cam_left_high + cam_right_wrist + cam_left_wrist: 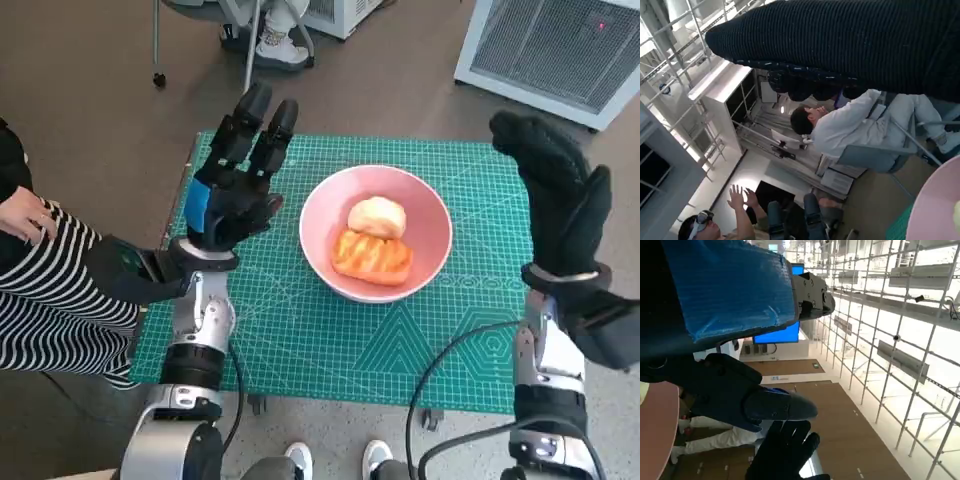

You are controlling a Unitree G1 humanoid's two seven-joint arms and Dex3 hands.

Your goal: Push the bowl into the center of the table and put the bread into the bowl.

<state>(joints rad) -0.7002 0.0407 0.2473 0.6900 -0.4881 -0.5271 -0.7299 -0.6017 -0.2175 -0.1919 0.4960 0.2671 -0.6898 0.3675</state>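
Pink bowl (376, 233) sits on the green cutting mat (300, 340), near the middle of the table and a little toward the far edge. Two pieces of bread lie inside it: a pale round roll (377, 216) at the bowl's 12 o'clock side, and a grilled orange-brown piece (372, 256) at its 6 o'clock side, the two touching.

My left hand (238, 180) is raised at the bowl's 9 o'clock, just beside the rim but apart from it, fingers stretched out and spread, holding nothing. My right hand (556, 195) is up at the bowl's 3 o'clock, over the mat's right edge, well apart from the bowl; the glove's fingers are extended and it carries nothing.

Left wrist view: blue-taped back of my left hand, a strip of pink bowl rim (657, 435) at one edge, and the gloved right hand (785, 450) beyond. Right wrist view: glove as a dark band, a slice of pink rim (935, 210) in a corner, and a person in white (850, 125) seated behind; the hand's fingers hardly show there.

A person in a striped garment (50, 300) sits at the table's 9 o'clock side.
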